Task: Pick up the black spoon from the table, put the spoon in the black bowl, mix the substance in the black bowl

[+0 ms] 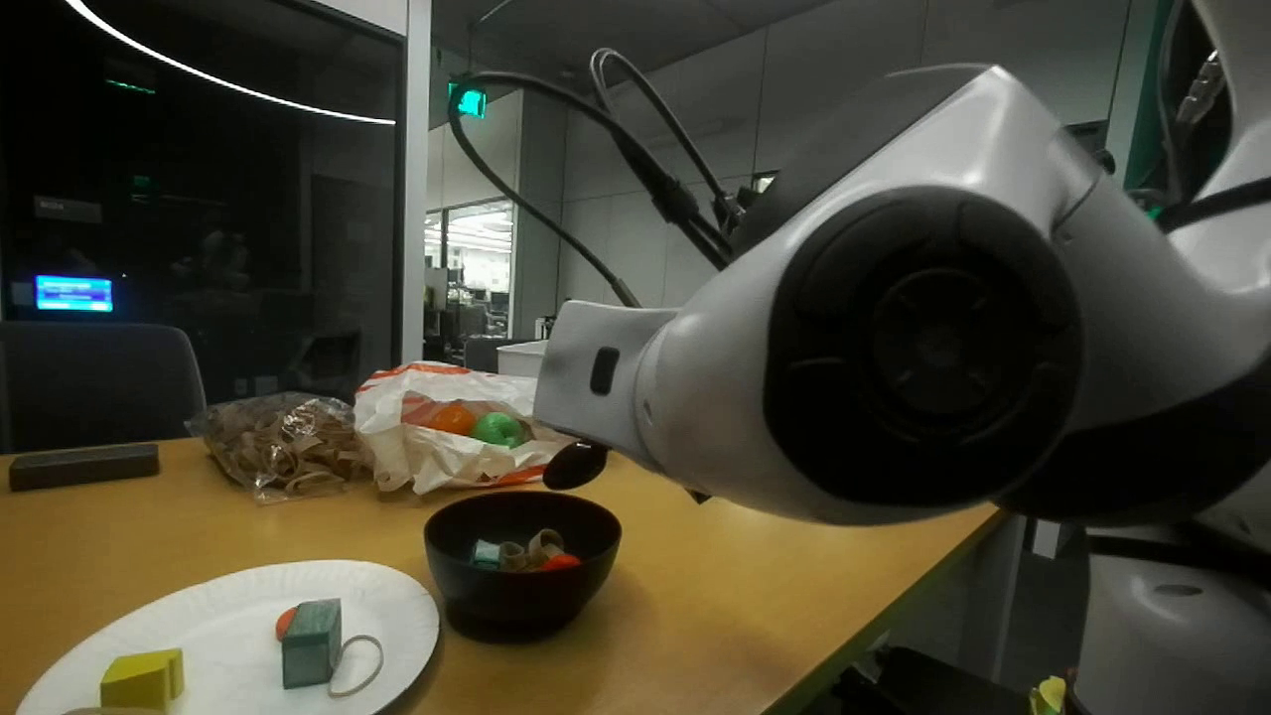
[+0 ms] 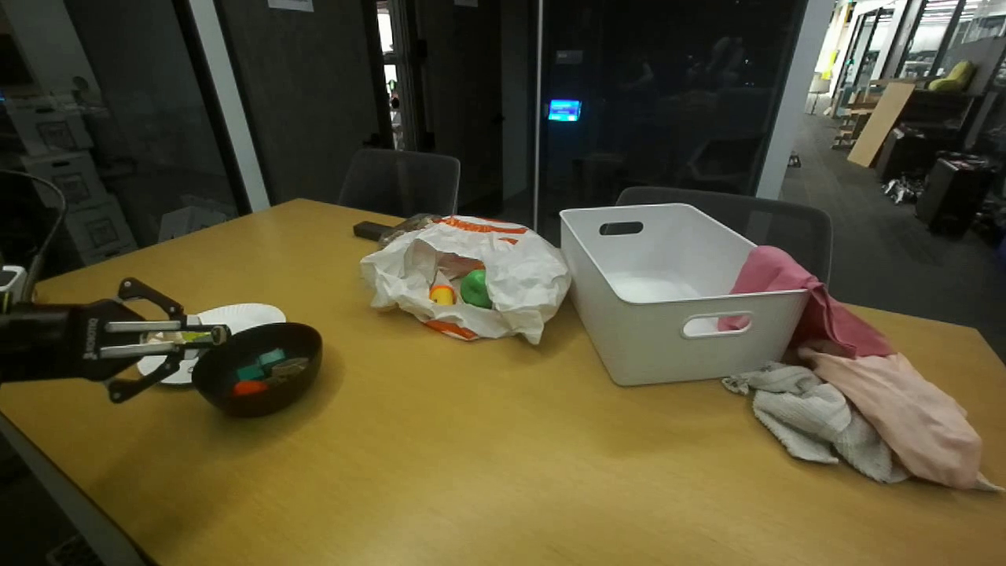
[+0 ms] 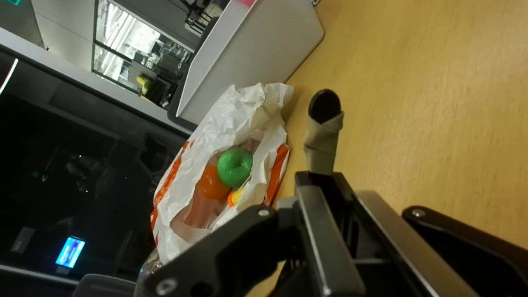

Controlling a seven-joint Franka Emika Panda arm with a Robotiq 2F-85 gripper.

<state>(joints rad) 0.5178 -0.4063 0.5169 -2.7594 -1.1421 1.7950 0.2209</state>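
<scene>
The black spoon's dark oval head [image 1: 576, 464] shows below the robot's hand in an exterior view, just above the black bowl's rim in that picture. My gripper [image 3: 320, 180] is shut on the spoon; its handle [image 3: 321, 152], wrapped in tan band and ending black, sticks out past the fingertips in the wrist view. In an exterior view the gripper [image 2: 212, 334] lies level beside the black bowl [image 2: 259, 405], fingers toward it; the spoon cannot be made out there. Red, teal and tan bits, the substance [image 1: 561, 562], lie inside the bowl. The table [image 1: 745, 576] carries everything.
A white plate [image 1: 218, 606] with a yellow block [image 1: 139, 680] and a green block [image 1: 311, 641] adjoins the bowl. Farther back are a white plastic bag [image 2: 519, 259] with toy fruit, a clear bag of tan bands [image 1: 288, 447], a white bin [image 2: 676, 338] and cloths [image 2: 802, 409].
</scene>
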